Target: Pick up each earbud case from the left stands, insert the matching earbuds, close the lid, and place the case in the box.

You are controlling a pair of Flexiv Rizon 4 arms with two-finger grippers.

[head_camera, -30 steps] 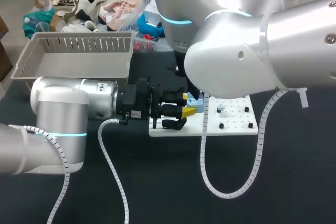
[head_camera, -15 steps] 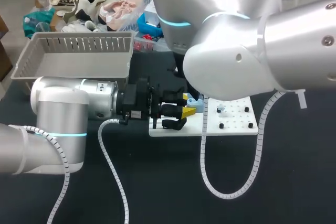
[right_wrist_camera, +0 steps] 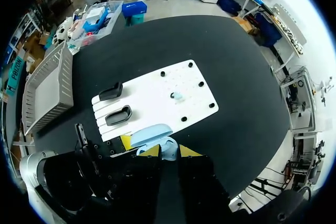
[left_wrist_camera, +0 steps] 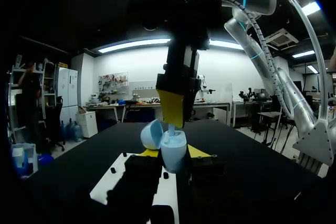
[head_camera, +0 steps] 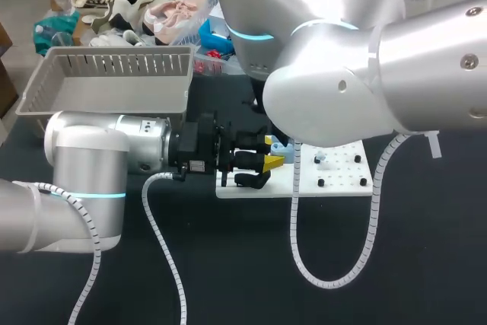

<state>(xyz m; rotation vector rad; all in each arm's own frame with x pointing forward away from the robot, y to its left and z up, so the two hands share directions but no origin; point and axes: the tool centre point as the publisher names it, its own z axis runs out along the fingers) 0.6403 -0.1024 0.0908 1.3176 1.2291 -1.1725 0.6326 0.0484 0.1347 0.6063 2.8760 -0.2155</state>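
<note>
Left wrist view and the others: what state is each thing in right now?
earbud case: lid open, upright, held by the left gripper.
left gripper: shut on the earbud case.
right gripper: just above the open case; holding the earbud.
earbud: stem down, at the case's mouth.
stands: both empty.
second earbud: on the white board.

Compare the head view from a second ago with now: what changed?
The right arm edged slightly toward the left arm's side. The left hand kept its hold on the open earbud case over the white board. Nothing else visibly shifted.
</note>
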